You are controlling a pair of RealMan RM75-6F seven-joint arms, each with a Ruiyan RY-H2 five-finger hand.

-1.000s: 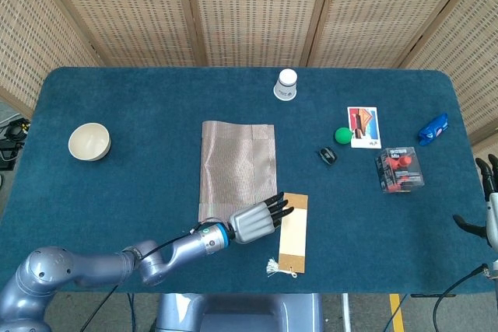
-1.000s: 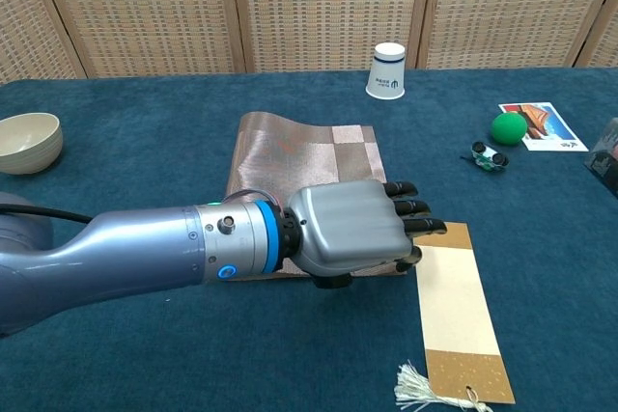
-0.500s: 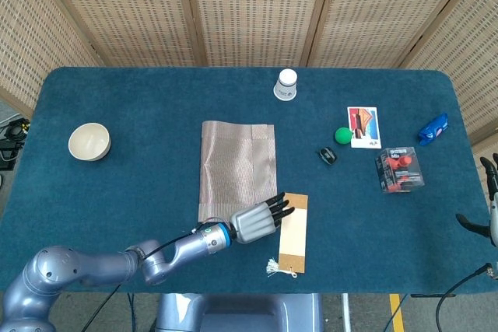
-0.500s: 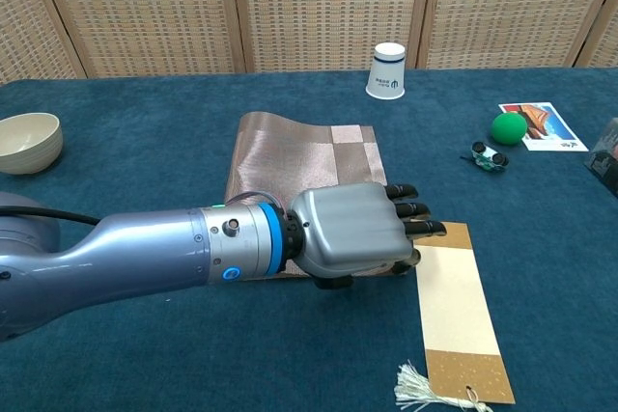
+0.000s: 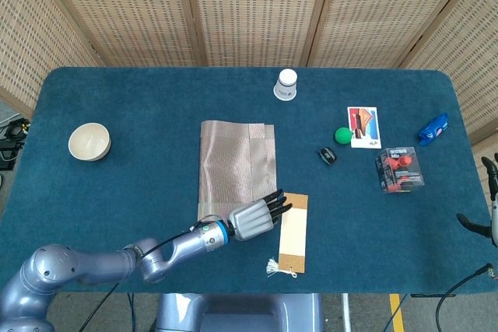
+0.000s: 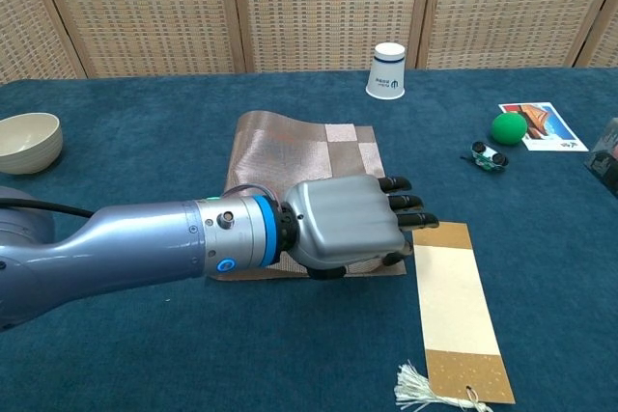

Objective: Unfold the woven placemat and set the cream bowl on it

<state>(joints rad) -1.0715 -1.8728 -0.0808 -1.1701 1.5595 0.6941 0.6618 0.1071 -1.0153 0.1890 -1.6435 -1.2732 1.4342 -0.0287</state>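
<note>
**Operator:** Chest view: the woven placemat (image 6: 290, 156) lies folded at mid-table, long axis running away from me. My left hand (image 6: 343, 224) rests palm-down on its near right corner, dark fingertips reaching just past the mat's right edge. I cannot tell whether the thumb underneath has any layer pinched, so I treat the hold as unconfirmed.

**Supervisor:** Location of the bowl?

**Operator:** Head view: the cream bowl (image 5: 89, 141) sits upright near the left table edge, well apart from the mat. My right hand (image 5: 490, 192) shows only partly at the right frame border; it is open and empty, but whether it touches the table cannot be determined.

**Supervisor:** Failure modes from here?

**Operator:** Two. If I catch both layers, or none, the mat will slide as one piece instead of opening. If I sweep right carelessly, the fingers will drag the tasselled bookmark (image 6: 459, 311), which lies just beside the mat's near right corner, almost touching my fingertips.

**Supervisor:** Clearance for the unfolded mat?

**Operator:** Left of the mat the blue tablecloth (image 5: 148, 184) is bare up to the bowl; I judge that the safer direction. To the right, the bookmark blocks the near side, and a black clip (image 5: 327, 155) and green ball (image 5: 343, 135) lie farther out. The paper cup (image 5: 286, 85) stands beyond the far edge.
</note>
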